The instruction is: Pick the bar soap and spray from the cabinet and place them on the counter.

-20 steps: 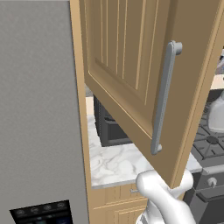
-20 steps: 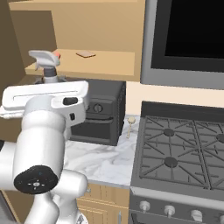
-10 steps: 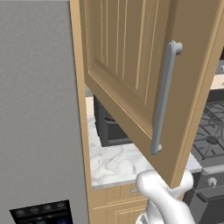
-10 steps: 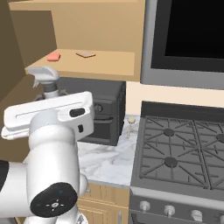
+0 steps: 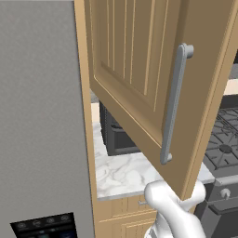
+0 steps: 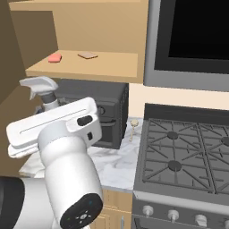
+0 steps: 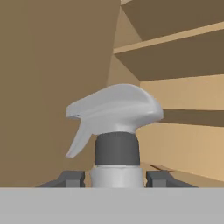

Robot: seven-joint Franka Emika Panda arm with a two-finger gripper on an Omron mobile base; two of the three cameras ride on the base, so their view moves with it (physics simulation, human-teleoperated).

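My gripper (image 7: 117, 177) is shut on the neck of the spray (image 7: 114, 120), a white bottle with a grey trigger head and a dark collar. In the right base view the spray (image 6: 41, 87) hangs in front of and below the open cabinet's shelf (image 6: 89, 68), above the left end of the counter (image 6: 117, 164). On that shelf lies the bar soap (image 6: 55, 57), a small pink block, with a flat tan piece (image 6: 87, 55) beside it. The cabinet door (image 5: 139, 69) stands swung open with its grey bar handle (image 5: 174, 102).
A dark toaster oven (image 6: 107, 109) stands on the counter under the cabinet. A small pale object (image 6: 133, 128) stands by its right side. The stove (image 6: 183, 156) lies to the right under a black microwave (image 6: 192, 40). A grey fridge (image 5: 42, 130) walls off the left.
The spray has come down with my hand, from level with the cabinet shelf to below it and toward the robot. The grip is unchanged.
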